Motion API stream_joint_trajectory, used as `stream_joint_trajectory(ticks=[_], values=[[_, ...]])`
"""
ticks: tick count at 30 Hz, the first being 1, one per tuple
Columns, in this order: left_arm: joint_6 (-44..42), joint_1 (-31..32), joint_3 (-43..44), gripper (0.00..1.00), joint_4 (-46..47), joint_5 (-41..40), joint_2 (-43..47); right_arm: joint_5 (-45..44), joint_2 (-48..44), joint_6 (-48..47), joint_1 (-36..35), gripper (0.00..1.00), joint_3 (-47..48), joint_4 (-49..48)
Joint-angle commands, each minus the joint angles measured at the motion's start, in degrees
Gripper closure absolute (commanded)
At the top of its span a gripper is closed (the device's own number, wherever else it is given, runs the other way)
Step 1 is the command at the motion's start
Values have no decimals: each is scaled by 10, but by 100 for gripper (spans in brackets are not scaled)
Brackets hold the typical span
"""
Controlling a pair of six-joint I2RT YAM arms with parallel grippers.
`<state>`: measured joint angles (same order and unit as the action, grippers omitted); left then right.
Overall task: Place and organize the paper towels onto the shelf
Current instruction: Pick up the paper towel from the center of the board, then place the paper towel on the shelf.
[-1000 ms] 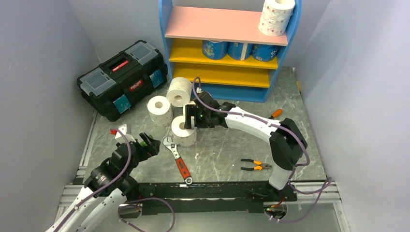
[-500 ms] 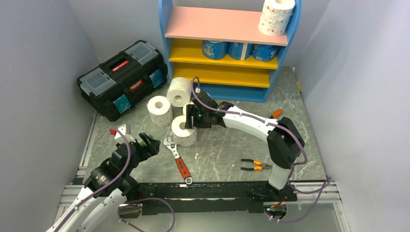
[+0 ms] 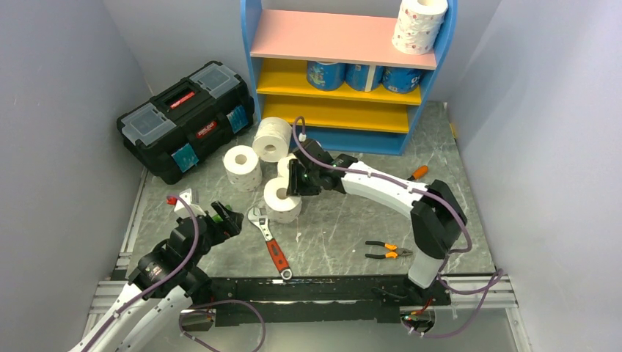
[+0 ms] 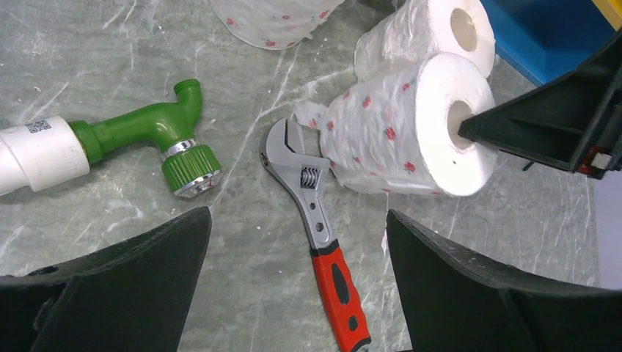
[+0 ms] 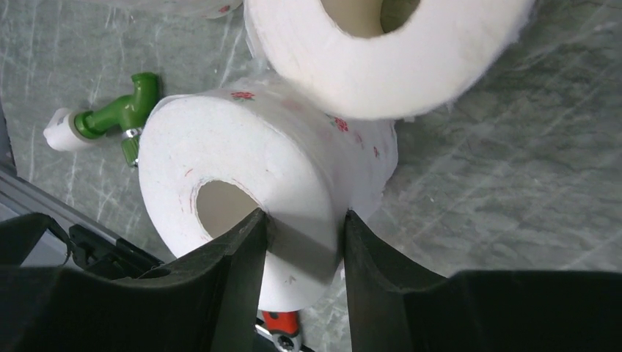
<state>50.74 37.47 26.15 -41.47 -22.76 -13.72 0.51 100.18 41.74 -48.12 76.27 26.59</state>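
Note:
My right gripper (image 5: 304, 235) is shut on the wall of a pink-dotted paper towel roll (image 5: 242, 154), one finger in its core and one outside. From above, this roll (image 3: 281, 199) sits mid-table under the right gripper (image 3: 292, 183). Close behind it lies a second roll (image 3: 286, 165), with two others (image 3: 242, 167) (image 3: 272, 138) further back left. The shelf (image 3: 323, 35) carries one dotted roll (image 3: 419, 22) on its pink board and blue-wrapped rolls (image 3: 363, 75) on a yellow board. My left gripper (image 4: 297, 242) stands open and empty above a wrench.
A black toolbox (image 3: 183, 117) stands at the back left. A red-handled wrench (image 3: 270, 242) and a green pipe fitting (image 4: 161, 139) lie near the left gripper. Pliers (image 3: 387, 251) and an orange-handled tool (image 3: 418, 172) lie to the right.
The right gripper's jaws have closed onto the roll's wall, and the roll has shifted slightly to the right. The left arm has stayed still.

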Motion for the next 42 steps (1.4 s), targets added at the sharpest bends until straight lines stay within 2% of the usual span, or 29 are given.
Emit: stream_joint_trajectory(ticks=[1, 10, 15, 20, 26, 29, 32, 42], values=[[4, -2, 4, 5, 7, 2, -6, -4, -72, -22, -1, 65, 10, 36], [5, -2, 5, 5, 20, 12, -14, -39, -169, -55, 2, 66, 75, 145], [-3, -3, 13, 5, 32, 12, -27, -38, -226, -70, 34, 67, 136, 202], [-9, -2, 19, 5, 50, 26, -49, -46, -234, -94, 92, 67, 266, 268], [-12, -3, 28, 5, 70, 49, -79, -30, -171, -116, 168, 68, 462, 329], [-16, -2, 35, 6, 69, 56, -86, -23, -136, -112, 192, 68, 553, 332], [-21, -2, 40, 6, 66, 58, -89, -15, -111, -100, 213, 68, 602, 321], [-29, -3, 44, 6, 60, 63, -83, -46, -104, -56, 267, 68, 611, 222]])
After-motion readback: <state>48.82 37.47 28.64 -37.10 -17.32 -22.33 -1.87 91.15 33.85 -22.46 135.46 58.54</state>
